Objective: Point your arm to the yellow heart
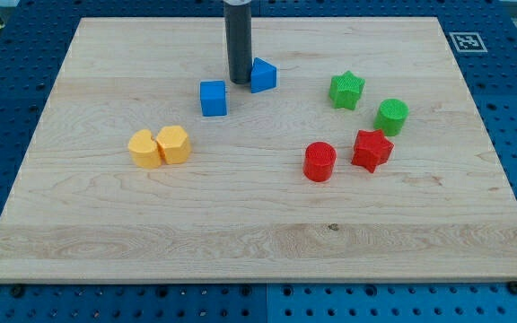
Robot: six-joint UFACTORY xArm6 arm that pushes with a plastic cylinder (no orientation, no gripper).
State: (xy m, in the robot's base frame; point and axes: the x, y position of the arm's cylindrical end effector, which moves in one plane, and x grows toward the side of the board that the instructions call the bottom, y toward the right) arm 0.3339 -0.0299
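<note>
The wooden board [258, 224] fills most of the view and rests on a blue perforated table [510, 54]. The dark rod [238, 40] descends from the view's top; there are no fingers, only my tip [239, 81], which stands on the board touching the left side of 1 blue block [263, 75]. A blue cube [213, 98] lies just below and left of my tip. 2 yellow blocks touch each other at the view's left: the yellow heart [175, 144] and, on its right, a yellow hexagonal block [144, 149], both well apart from my tip. On the right lie a red star [372, 150], a red cylinder [319, 161], a green star [346, 91] and a green cylinder [390, 117].
</note>
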